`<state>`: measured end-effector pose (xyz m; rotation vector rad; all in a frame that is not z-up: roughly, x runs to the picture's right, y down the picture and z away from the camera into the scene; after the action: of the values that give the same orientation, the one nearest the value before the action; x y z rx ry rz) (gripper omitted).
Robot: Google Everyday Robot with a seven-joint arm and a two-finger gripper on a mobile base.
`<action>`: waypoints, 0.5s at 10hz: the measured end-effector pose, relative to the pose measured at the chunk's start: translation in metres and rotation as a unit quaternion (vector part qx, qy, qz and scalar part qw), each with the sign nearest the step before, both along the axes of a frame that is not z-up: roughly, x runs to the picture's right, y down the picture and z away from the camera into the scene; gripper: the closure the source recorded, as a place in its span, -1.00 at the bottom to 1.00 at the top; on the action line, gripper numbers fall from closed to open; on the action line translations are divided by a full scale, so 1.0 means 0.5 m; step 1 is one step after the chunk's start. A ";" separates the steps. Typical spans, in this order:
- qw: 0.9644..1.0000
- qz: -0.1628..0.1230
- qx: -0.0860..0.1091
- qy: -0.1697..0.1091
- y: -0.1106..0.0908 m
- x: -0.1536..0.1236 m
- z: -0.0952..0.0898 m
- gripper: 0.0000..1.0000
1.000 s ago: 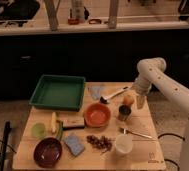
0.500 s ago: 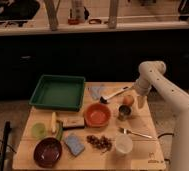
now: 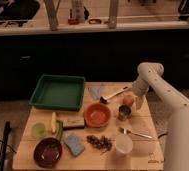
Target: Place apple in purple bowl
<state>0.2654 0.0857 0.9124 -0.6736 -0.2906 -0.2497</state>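
Barely started, I'd say. The table (image 3: pixel 95 159) is pretty cluttered, and the white arm (image 3: pixel 160 87) comes in from the right of the frame, its base cut off by the edge. The purple bowl (image 3: pixel 47 152) sits empty at lower left, well apart from the action. The apple (image 3: pixel 128 100) is right of centre, just above a metal cup (image 3: pixel 123 111), looking like it's resting on the table. The gripper (image 3: pixel 136 98) is just beside it on the right, maybe touching. It doesn't have a grip yet, since the jaws are open. Lift, carry and drop all look left.
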 end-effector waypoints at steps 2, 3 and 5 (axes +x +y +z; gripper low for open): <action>1.000 -0.002 -0.007 -0.015 0.014 -0.017 0.006 -0.23; 1.000 -0.001 -0.008 -0.020 0.016 -0.021 0.007 -0.04; 1.000 0.004 -0.009 -0.024 0.022 -0.014 0.005 0.37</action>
<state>0.2581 0.0966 0.9148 -0.6841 -0.3414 -0.2564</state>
